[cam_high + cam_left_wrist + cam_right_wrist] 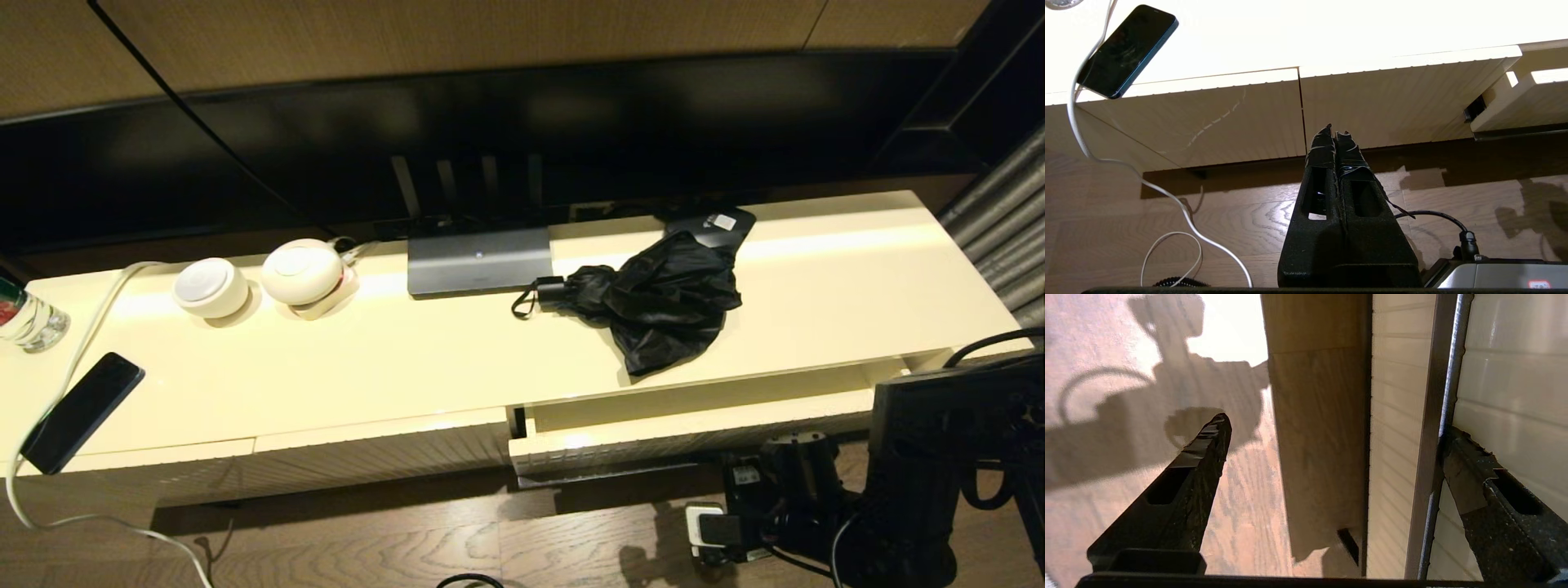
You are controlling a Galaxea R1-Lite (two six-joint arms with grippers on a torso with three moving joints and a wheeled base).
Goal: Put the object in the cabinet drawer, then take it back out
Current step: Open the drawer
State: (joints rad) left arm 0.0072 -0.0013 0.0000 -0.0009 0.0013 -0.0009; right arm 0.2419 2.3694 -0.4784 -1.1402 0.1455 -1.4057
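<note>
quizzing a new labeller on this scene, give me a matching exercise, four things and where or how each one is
Things:
1. umbrella
2. drawer
3. phone
4. left pincer

States:
A. pulled partly open, nothing seen inside
B. shut, low in front of the closed ribbed panels
C. lying on the cabinet top above the drawer
D. flat at the cabinet top's left end, beside a white cable

Pairs: 1-C, 2-A, 3-D, 4-B

Warm dim light; cabinet top [457, 359] glares, blown out white in left wrist view. Hard arm shadow on floor [1126, 416] beside cabinet. TV area above it dark.
</note>
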